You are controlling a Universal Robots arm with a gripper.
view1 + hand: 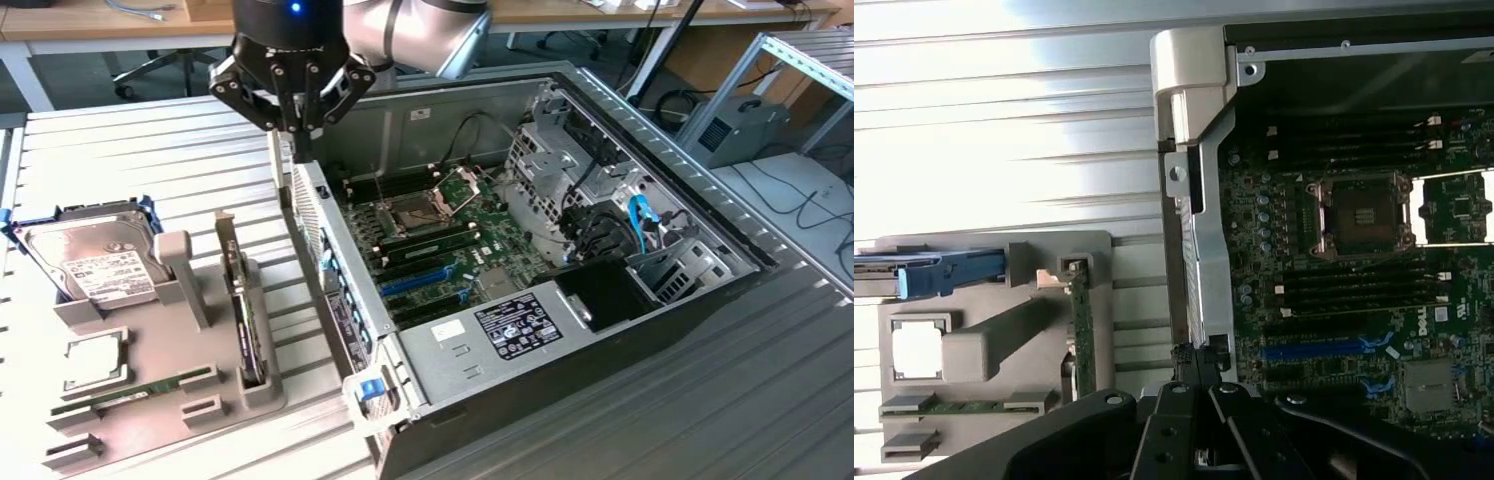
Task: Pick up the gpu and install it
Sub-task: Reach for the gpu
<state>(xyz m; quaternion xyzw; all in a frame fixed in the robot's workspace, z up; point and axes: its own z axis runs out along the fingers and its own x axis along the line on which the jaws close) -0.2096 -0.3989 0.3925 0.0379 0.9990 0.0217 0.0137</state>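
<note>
One arm carries one hand (302, 150) over a ribbed metal desk (120, 150). On the desk stand one open computer case (441, 110) and one grey holder (160, 330). The holder keeps four parts, one of each: a hard drive (96, 265), a processor chip (94, 360), a memory stick (140, 385) and the gpu (242, 300), which stands on its long edge in a slot at the side of the holder nearest the case. Inside the case, two blue slots (416, 282) lie on the one motherboard (441, 240).

The exterior view takes in the whole case, with the labelled power supply (521, 325) and blue cables (641, 225) by the drive bays. The wrist view looks straight down on the processor socket (1359, 215), the blue slots (1314, 350), the case wall (1194, 250) and the holder (974, 310), where the gpu (1083, 330) appears as a thin green edge just beside the case.

The hand (1199, 365) is closed right up, fingers pressed together. Its tips hang at the top edge of the case's wall nearest the holder; whether they touch it cannot be told. The gpu sits apart from the hand, in its slot
</note>
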